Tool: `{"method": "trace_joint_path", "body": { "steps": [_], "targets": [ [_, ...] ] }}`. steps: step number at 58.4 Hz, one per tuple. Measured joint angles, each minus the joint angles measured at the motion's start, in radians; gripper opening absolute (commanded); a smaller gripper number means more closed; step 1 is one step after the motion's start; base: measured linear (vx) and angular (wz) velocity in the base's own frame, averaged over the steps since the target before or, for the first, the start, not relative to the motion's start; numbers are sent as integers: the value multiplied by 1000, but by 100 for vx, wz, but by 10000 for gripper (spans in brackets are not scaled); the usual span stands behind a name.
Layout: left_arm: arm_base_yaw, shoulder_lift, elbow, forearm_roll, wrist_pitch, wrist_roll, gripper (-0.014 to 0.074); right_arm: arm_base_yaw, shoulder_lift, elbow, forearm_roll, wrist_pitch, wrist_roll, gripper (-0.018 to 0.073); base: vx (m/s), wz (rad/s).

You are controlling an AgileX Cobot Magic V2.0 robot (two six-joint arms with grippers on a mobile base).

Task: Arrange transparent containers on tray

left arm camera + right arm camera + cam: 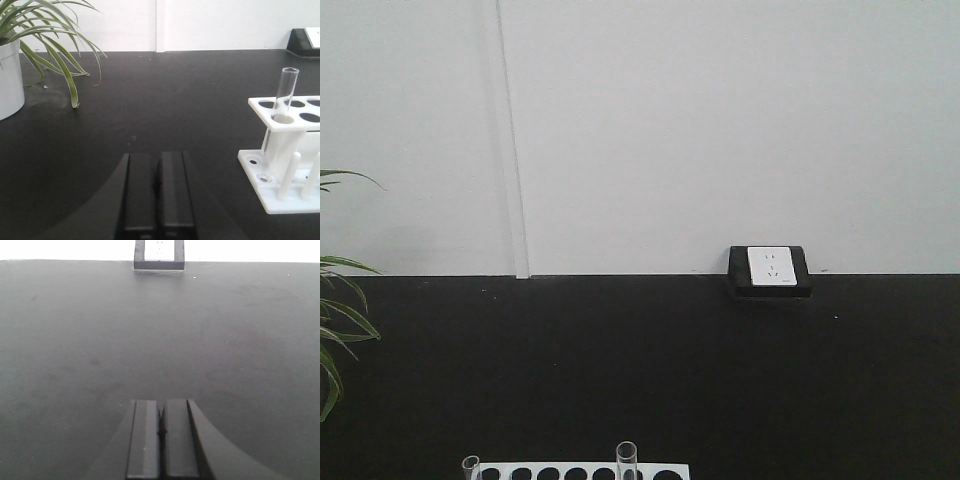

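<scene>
Both grippers are empty here. The left gripper [158, 167] sits low over the black table [165, 100] with its jaws closed all the way. The two pads are pressed flat together, nothing is between them and nothing touches them. Same deal on the other side: the right gripper [161, 412] has its jaws fully closed on nothing. Ahead of it there's just dark tabletop running out to the socket box [159, 254] at the far edge.

The tubes are in the white rack [305, 126]. In the left wrist view one tube [287, 95] stands upright in the corner hole closest to the camera. Its rim is well above the top plate and its rounded bottom is down at the base plate. It's off to the right of the left gripper, well apart from it.

The front view only catches the top of the rack along the bottom edge. One tube [471, 467] pokes up at the rack's left end, and another tube [626, 458] is a few holes to the right.

A plant [50, 30] in a white pot [9, 80] stands on the table, far left in the left wrist view.
</scene>
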State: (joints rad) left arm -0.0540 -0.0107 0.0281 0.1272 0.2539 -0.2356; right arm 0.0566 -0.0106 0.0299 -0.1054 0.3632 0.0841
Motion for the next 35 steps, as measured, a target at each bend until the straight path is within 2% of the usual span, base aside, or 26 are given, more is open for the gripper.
{"method": "trace_joint_path", "body": {
  "steps": [35],
  "targets": [
    [0, 0, 0, 0, 0, 0, -8, 0, 0, 0, 0, 0, 0, -11, 0, 0]
  ]
}}
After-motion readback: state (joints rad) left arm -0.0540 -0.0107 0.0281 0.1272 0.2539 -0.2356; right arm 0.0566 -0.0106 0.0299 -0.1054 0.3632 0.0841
